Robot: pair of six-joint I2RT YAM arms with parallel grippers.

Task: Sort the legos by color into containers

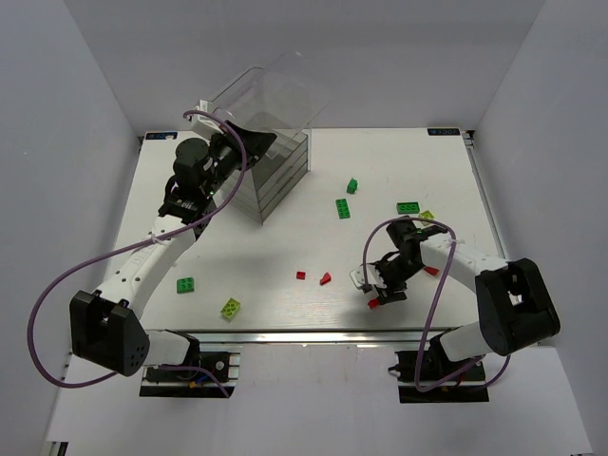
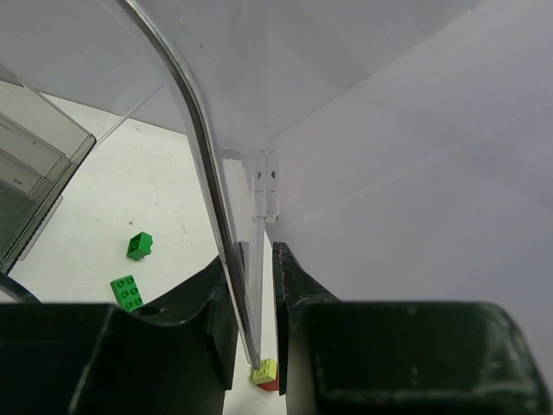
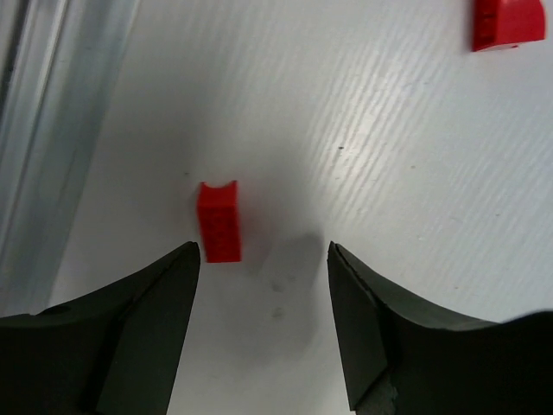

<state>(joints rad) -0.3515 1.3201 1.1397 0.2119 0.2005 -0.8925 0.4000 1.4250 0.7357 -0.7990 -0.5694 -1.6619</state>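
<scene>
The clear plastic box [image 1: 275, 166] with stacked drawers stands at the back left. Its rounded clear lid [image 1: 271, 95] is tilted up. My left gripper [image 1: 226, 147] is shut on the lid's edge [image 2: 203, 164], which runs between its fingers [image 2: 257, 259]. My right gripper [image 1: 384, 288] is open near the front right, low over the table. In the right wrist view, a small red brick [image 3: 219, 221] lies just ahead of the left finger, at the left side of the gap of the gripper [image 3: 263, 255]. It also shows in the top view [image 1: 373, 303].
Green bricks [image 1: 351, 185] [image 1: 342, 208] [image 1: 409, 207], a yellow-green one [image 1: 427, 216] and red ones [image 1: 301, 275] [image 1: 326, 277] [image 1: 431, 270] lie mid-table. A green [image 1: 185, 285] and a yellow-green brick [image 1: 230, 307] lie front left. The table's metal front rail [image 3: 52, 130] is close to my right gripper.
</scene>
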